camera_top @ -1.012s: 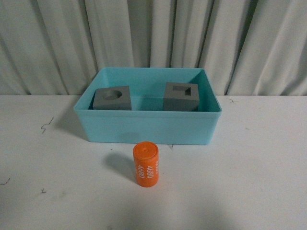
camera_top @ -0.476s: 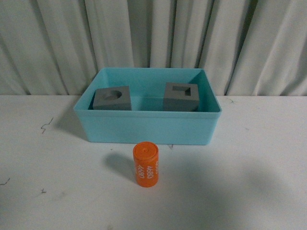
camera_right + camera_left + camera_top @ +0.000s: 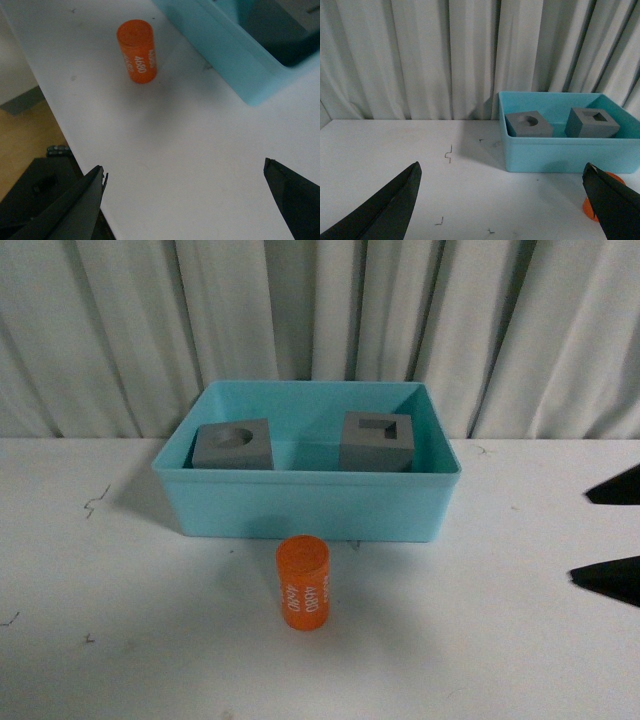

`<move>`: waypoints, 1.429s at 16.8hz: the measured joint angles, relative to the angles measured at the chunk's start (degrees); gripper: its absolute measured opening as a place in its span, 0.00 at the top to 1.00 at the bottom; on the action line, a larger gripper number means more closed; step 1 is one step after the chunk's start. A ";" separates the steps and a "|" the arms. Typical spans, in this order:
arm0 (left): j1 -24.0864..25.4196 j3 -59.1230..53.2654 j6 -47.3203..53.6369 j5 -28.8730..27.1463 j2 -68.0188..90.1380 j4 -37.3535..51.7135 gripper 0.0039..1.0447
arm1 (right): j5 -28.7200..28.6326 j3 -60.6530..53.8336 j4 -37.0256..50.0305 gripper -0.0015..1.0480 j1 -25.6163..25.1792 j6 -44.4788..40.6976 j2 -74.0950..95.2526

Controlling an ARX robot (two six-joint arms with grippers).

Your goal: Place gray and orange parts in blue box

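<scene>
A: Orange cylinder (image 3: 303, 582) – anything on it yet?
B: No. Right fingers (image 3: 615, 582) spread wide, empty, newly in at front view's right edge; absent a sec ago. Left fingers (image 3: 390, 210) wide, empty too. Cyl. upright on surface (image 3: 500, 640), just in front of blue box (image 3: 310, 505); both gray cubes (image 3: 233, 445) already inside.
A: So pickup's starting; last part left, I'd say.

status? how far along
Done: the round-recess cube and rectangular-recess cube sit inside the blue box. In hand: nothing; the right gripper is open at the front view's right edge, left gripper open too. Left: the orange cylinder sits on the table in front of the box.
</scene>
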 joint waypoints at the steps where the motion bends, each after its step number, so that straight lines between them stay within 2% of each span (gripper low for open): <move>1: 0.00 0.02 0.00 0.00 0.00 0.00 0.06 | 0.33 2.21 0.57 0.06 4.87 -1.09 4.44; 3: 0.00 0.00 0.00 0.00 0.00 0.00 0.06 | 1.53 7.21 5.86 0.06 11.34 2.54 10.97; 8: 0.00 0.02 0.00 0.00 0.00 0.02 0.06 | 3.52 12.28 6.75 0.06 16.13 5.40 18.03; 10: 0.00 0.00 0.00 0.00 0.00 0.00 0.06 | 5.42 14.10 7.19 0.06 17.73 5.73 20.28; 24: 0.00 0.02 0.00 0.00 0.00 0.00 0.06 | 9.25 25.77 7.85 0.06 24.79 9.29 32.20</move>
